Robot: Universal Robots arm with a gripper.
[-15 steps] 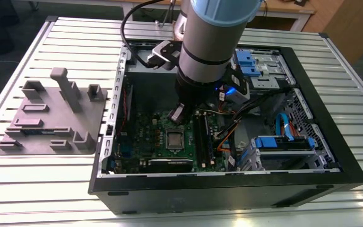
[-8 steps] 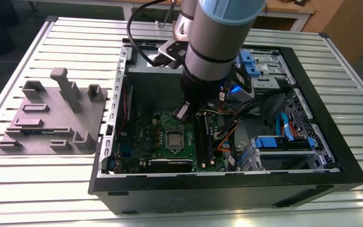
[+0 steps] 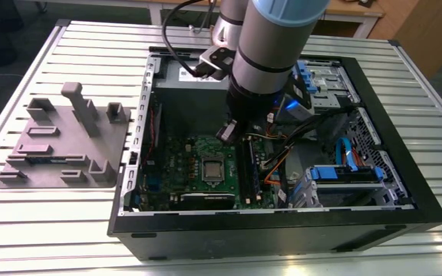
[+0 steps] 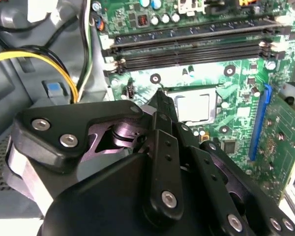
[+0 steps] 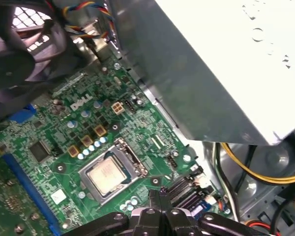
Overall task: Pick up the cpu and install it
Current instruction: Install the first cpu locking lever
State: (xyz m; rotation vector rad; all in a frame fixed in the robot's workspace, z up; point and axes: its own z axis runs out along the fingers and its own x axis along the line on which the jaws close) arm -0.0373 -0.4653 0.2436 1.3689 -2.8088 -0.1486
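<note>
Silver metal catches my eye first: the cpu (image 5: pixel 108 175) lies flat in its socket (image 5: pixel 113 172) on the green board (image 5: pixel 64 147), framed by the socket's metal bracket. In the second wrist view I see the same cpu (image 4: pixel 192 107) just past the tip of my hand (image 4: pixel 160 98), near it but not touching. My hand's two fingers are pressed together with nothing between them, and in the first wrist view the hand (image 5: pixel 159 194) shows the same closed tip just beside the socket's corner, above the board.

From the exterior view, my arm (image 3: pixel 271 52) reaches down into the open black case (image 3: pixel 282 230), which lies on its side on the slatted metal bench (image 3: pixel 52 230). The hand (image 3: pixel 229 131) hangs over the board, a little above the cpu (image 3: pixel 212 168) in that view. Two long dark memory slots (image 4: pixel 191 46) run across the board on the same side of the socket as my hand. A yellow cable (image 4: pixel 44 61) curves past the board's edge, and a gray supply box (image 5: pixel 211 73) looms over the board in the first wrist view. A black fan (image 5: pixel 19 59) sits at the board's other end.

On the bench, toward the exterior view's left of the case, rests a gray fixture tray (image 3: pixel 67 144) with upright posts.
</note>
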